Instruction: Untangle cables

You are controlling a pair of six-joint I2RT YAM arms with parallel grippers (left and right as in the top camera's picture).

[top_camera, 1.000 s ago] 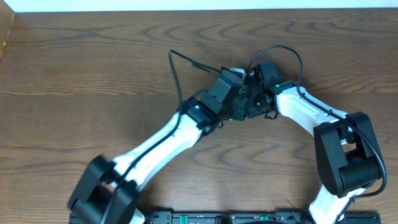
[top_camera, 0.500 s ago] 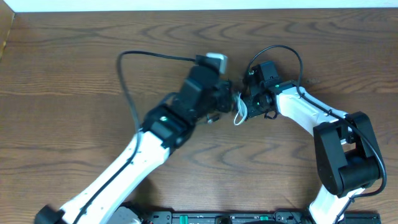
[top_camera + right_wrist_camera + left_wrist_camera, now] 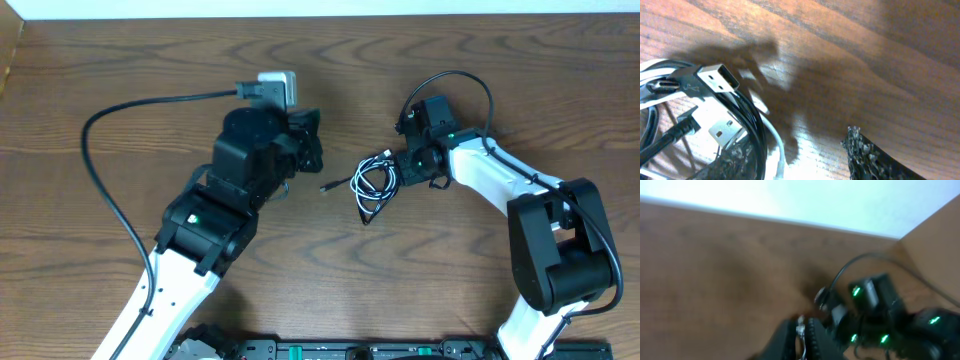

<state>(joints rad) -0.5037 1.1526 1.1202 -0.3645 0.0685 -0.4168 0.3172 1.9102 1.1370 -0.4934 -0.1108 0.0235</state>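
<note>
Desk was plain wood; left arm reached in from the near edge toward the middle; right arm bent in from the near right corner; left gripper sat left of the knot and not touching it, claw nearly shut, wrist view too blurred, so cannot tell whether it had anything; right gripper was just beside the knot's right side, claw partly spread, bare desk showing between its fingers, cords heaped against the other finger but not pinched, so it held nothing as far as seen; cables lay in one small knot a little right of the desk's middle, toward the far edge; black cord looped over white cord; a USB plug stuck out of the pile.

Step, by my read: start of separating, knot not yet undone; next move likely needs each claw on a different cord, then a pull apart toward opposite side edges.
</note>
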